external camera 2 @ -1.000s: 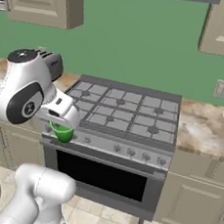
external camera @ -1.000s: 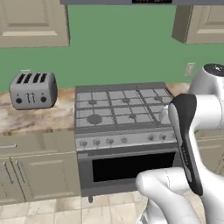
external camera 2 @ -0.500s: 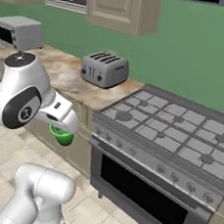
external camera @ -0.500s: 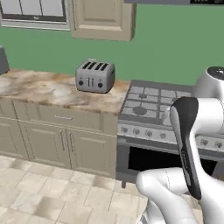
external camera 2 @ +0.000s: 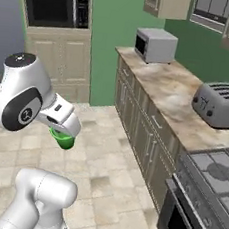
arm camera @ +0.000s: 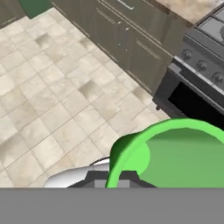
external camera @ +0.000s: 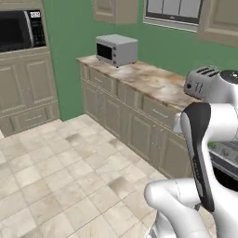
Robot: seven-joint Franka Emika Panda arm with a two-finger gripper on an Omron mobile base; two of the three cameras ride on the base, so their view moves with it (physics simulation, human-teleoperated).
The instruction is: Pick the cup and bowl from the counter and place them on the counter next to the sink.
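The end effector is clamped on the green cup, carried above the tiled floor, well apart from the marbled worktop.

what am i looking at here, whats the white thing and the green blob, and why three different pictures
All three pictures are one moment in a rendered kitchen. The white thing is a robot arm on a driving base. Two cameras ride on that base, behind the arm to its left and right. The third sits on the hand and looks along the gripper.

The green blob is a small cup, carried at the gripper over the tiled floor; up close, its rim shows from the hand. On the counter stand a toaster and a small grey oven. The stove is beside it.
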